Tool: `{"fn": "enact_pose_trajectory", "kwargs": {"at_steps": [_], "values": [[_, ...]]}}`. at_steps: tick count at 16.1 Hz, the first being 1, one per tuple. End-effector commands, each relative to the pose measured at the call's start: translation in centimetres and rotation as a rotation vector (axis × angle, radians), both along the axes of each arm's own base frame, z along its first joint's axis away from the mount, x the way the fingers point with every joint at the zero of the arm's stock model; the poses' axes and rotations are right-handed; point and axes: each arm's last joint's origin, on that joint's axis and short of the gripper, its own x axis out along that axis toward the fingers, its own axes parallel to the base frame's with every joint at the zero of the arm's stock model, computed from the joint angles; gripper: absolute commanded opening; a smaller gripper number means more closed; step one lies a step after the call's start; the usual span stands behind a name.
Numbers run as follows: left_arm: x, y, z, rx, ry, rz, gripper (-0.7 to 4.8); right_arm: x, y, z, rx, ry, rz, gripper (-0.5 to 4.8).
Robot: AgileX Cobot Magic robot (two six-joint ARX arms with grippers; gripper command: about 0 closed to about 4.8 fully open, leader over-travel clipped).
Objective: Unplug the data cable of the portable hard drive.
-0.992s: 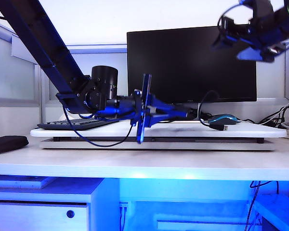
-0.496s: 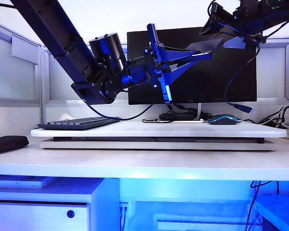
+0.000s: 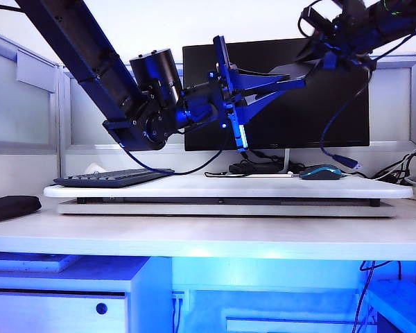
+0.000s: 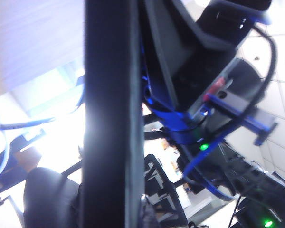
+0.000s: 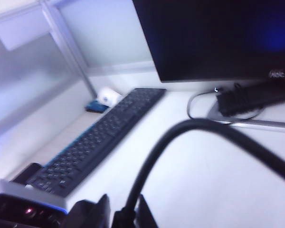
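Note:
My left gripper (image 3: 299, 76) is raised in front of the monitor and shut on the portable hard drive (image 3: 295, 66), a dark flat slab seen edge-on. In the left wrist view the drive (image 4: 109, 114) fills the middle as a broad dark band. My right gripper (image 3: 324, 54) hangs at the upper right, right next to the drive's end. Its jaws stand close together around the data cable (image 5: 133, 199). The black cable (image 3: 324, 132) hangs down from there, and its free USB plug (image 3: 348, 164) dangles above the mouse.
A black keyboard (image 3: 114, 178) and a blue-and-black mouse (image 3: 320, 171) lie on the white raised board (image 3: 229, 189). The monitor (image 3: 277, 118) stands behind. A black pouch (image 3: 10, 207) lies on the desk at the left. Dark leads (image 3: 399, 170) bunch at the right.
The left arm lifted the drive from the board up in front of the monitor. The right gripper's wide jaws have closed around the cable at the drive's end.

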Motion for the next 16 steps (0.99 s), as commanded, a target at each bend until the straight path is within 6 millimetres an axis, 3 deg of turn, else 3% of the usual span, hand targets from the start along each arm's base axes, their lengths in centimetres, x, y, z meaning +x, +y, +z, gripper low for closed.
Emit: {"fn": "enact_pose_trajectory", "kwargs": {"at_steps": [1, 10, 12, 16], "values": [[-0.3, 0.1, 1.3, -0.040, -0.064, 0.012, -0.06, 0.0, 0.1, 0.1, -0.002, -0.002, -0.001, -0.06], [-0.1, 0.0, 0.9, -0.013, -0.031, 0.010, -0.06, 0.6, -1.5, 1.0, 0.004, -0.107, -0.178, -0.06], [0.3, 0.0, 0.5, 0.001, -0.019, 0.051, -0.06, 1.1, -2.1, 0.4, -0.016, -0.106, -0.211, -0.06], [2.7, 1.3, -2.2, 0.140, 0.094, 0.309, -0.06, 3.3, -2.9, -2.1, -0.025, -0.043, -0.227, -0.06]]}}
